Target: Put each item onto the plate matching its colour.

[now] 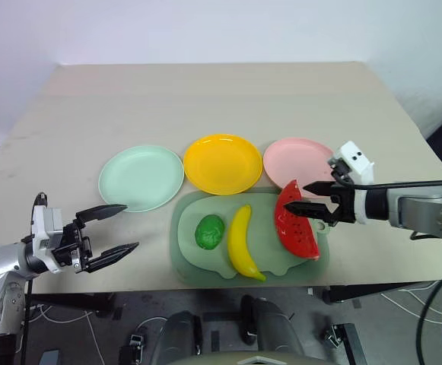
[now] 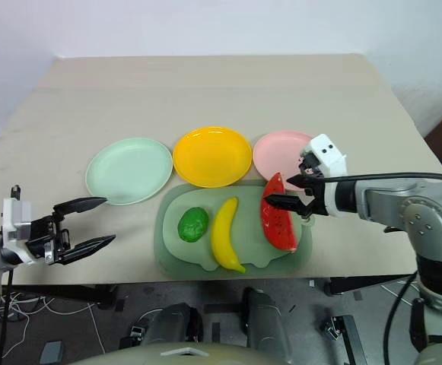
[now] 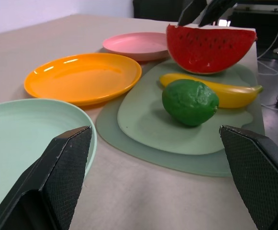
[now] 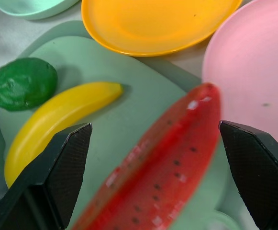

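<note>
3 bare plates (image 1: pixel 222 163); banana (image 1: pixel 243 242) lies left of the watermelon slice (image 1: pixel 295 221).

watermelon slice (image 4: pixel 153 177) blurred, perhaps cropped

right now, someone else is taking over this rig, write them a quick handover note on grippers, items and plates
Left gripper: open, holding nothing, off to the near side of the mint green plate.
Right gripper: open, poised over the watermelon slice, not gripping it.
Watermelon slice, banana and green fruit all lie on the pig-shaped mat.
Mint green plate, yellow-orange plate and pink plate hold nothing.
Done: nothing placed.
Left: watermelon to pink, banana to yellow-orange, green fruit to mint green.
</note>
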